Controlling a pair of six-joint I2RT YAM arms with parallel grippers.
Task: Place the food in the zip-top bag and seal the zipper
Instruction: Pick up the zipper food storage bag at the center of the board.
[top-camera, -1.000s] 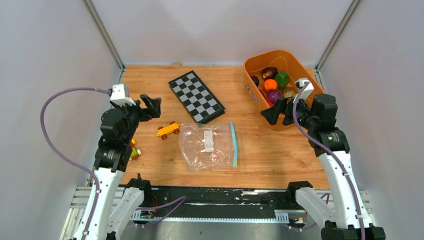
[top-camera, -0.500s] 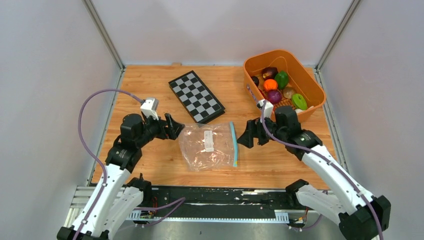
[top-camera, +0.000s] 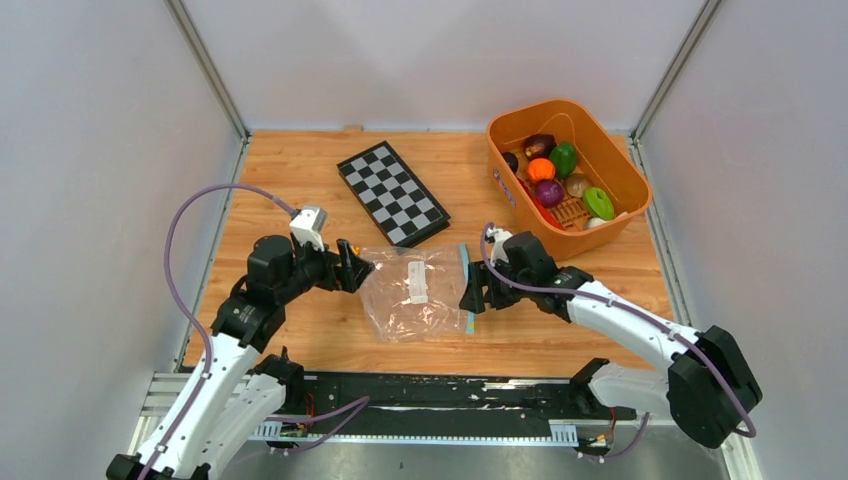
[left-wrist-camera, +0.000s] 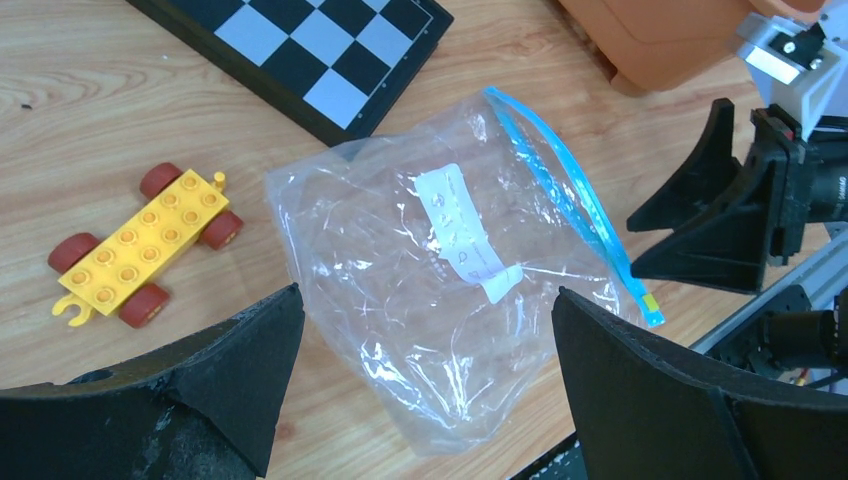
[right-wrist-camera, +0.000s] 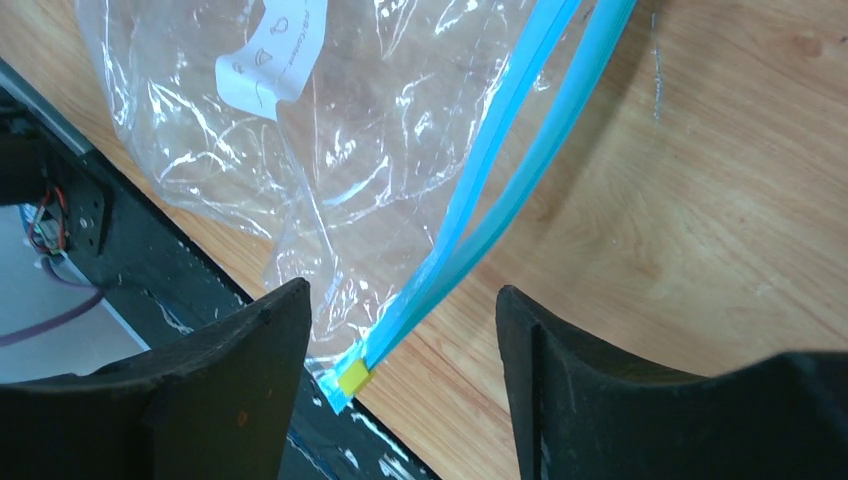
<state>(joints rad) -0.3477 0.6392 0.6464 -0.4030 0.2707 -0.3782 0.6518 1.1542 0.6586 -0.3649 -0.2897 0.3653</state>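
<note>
Over the zipper (left-wrist-camera: 570, 203), near its yellow-tabbed end, the right hand (right-wrist-camera: 400, 300) straddles the blue strip with jaws apart, gripping nothing. Opposite, the left hand (left-wrist-camera: 425, 330) gapes wide and empty at the bag's (top-camera: 400, 305) other side. This looks like the opening step: the strip's two lips appear parted along part of their length. Next, each hand probably needs to pinch one layer only and pull them apart. The bag lies flat and empty on the table (top-camera: 560, 320). All the food (top-camera: 548, 175) in view sits in the orange basket (top-camera: 548, 104), well apart.
</note>
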